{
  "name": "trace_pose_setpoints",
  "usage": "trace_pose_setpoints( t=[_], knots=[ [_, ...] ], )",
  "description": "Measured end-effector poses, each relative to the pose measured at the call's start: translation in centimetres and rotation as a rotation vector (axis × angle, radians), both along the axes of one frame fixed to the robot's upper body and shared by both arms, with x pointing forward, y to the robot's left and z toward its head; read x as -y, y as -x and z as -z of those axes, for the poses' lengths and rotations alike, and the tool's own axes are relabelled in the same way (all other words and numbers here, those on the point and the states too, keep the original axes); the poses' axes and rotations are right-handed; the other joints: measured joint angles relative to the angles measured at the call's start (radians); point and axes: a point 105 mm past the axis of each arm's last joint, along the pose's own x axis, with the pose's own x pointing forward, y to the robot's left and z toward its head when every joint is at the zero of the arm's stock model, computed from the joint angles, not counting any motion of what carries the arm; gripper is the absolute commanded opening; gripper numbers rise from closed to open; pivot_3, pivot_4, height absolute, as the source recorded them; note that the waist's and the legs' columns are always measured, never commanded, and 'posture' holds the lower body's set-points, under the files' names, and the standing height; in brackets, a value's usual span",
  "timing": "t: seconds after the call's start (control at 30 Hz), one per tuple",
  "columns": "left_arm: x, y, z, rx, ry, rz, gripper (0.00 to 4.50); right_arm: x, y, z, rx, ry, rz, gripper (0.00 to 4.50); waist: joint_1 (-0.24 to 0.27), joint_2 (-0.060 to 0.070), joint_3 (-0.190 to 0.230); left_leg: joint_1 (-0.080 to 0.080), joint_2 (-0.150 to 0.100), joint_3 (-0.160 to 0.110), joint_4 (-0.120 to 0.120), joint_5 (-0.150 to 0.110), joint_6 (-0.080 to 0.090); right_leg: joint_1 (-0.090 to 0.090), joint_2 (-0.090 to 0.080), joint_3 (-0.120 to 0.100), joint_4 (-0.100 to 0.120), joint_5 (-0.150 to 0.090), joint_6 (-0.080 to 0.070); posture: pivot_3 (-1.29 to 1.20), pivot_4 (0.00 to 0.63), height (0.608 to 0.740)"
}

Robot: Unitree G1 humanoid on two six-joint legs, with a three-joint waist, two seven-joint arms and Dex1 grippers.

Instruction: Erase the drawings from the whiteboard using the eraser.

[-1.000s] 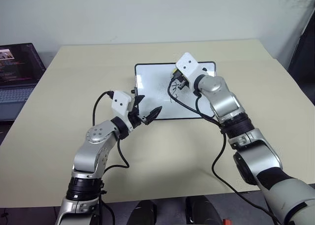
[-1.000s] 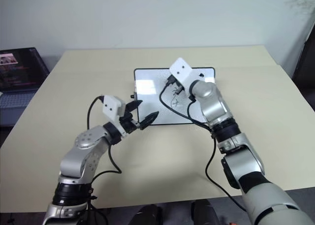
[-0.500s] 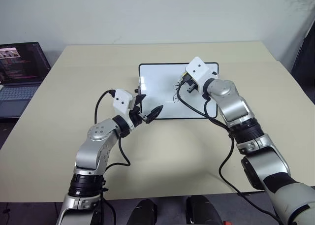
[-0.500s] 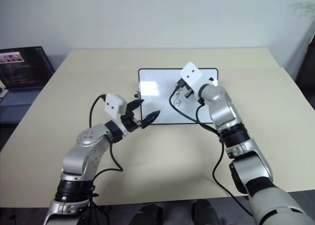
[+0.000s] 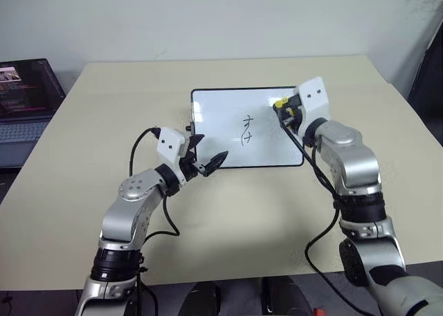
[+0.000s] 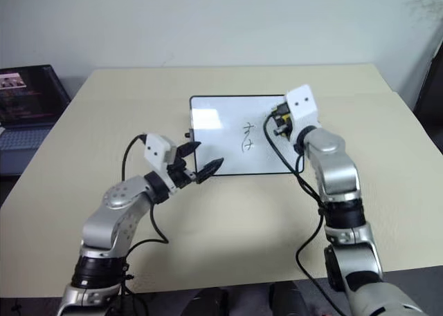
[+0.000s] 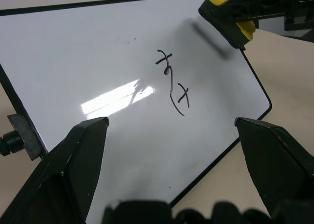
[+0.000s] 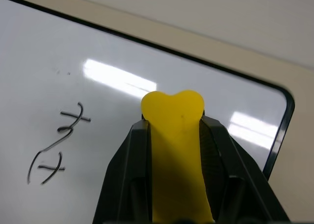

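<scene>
We look down on a pale beige desk [image 5: 228, 212] that runs back to a plain white wall [image 5: 208, 19]; the desk top is matte and bare around the arms, with a faint seam crossing it just behind the board. The whiteboard [image 5: 221, 133] lies flat near the middle of the desk, its glossy white face catching a bright reflection near its left edge, a thin black frame around it and a small black knob on its left side. The drawings [image 5: 246, 128], a few thin black strokes in a short column, sit slightly right of the board's centre. Our right gripper [image 5: 285, 110] is over the board's right edge, its fingers closed on the eraser [image 8: 175, 150], a yellow block whose tip sticks out past the fingertips; in the left wrist view the eraser casts a soft shadow on the board and sits to the side of the drawings, apart from them. Our left gripper [image 5: 205, 153] is at the board's lower left corner, its fingers spread wide and holding nothing. Off the desk's left side, an open laptop [image 5: 24, 95] with a dark screen rests on a lower surface.
</scene>
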Motion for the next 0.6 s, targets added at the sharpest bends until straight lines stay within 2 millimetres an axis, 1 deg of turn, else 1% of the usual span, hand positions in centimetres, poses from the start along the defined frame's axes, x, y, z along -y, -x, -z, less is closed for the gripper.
trace_pose_setpoints(
  t=[0.1,0.17,0.33,0.6],
  knots=[
    [-0.3,0.3,0.0,0.002,0.001,-0.022,4.5,0.1,1.1,1.2,-0.038,-0.041,0.018,0.98,0.0,0.0,0.0,0.0,0.0,0.0,0.0,0.0,0.0,0.0,0.0,0.0,0.001,0.0,0.0,0.0,0.15,0.74],
    [-0.3,0.5,0.0,0.0,0.0,-0.03,4.5,0.1,1.5,1.6,-0.051,-0.053,0.032,0.98,0.001,0.0,0.0,0.0,0.0,0.0,0.0,0.0,0.0,0.0,0.0,0.0,0.002,0.0,0.0,0.0,0.15,0.74],
    [-0.5,0.6,0.2,-0.014,0.004,-0.044,4.5,0.5,2.0,1.5,-0.056,-0.083,0.069,0.98,0.001,0.0,0.0,0.001,0.0,0.0,0.001,0.0,0.0,0.001,0.001,0.0,0.002,0.0,0.0,0.0,0.15,0.74],
    [-0.6,0.6,0.2,-0.019,0.002,-0.04,4.5,0.7,2.0,1.5,-0.062,-0.084,0.082,0.98,0.001,0.0,0.0,0.001,0.0,0.0,0.001,0.0,0.0,0.001,0.001,0.0,0.001,0.0,0.0,0.0,0.15,0.74]
  ],
)
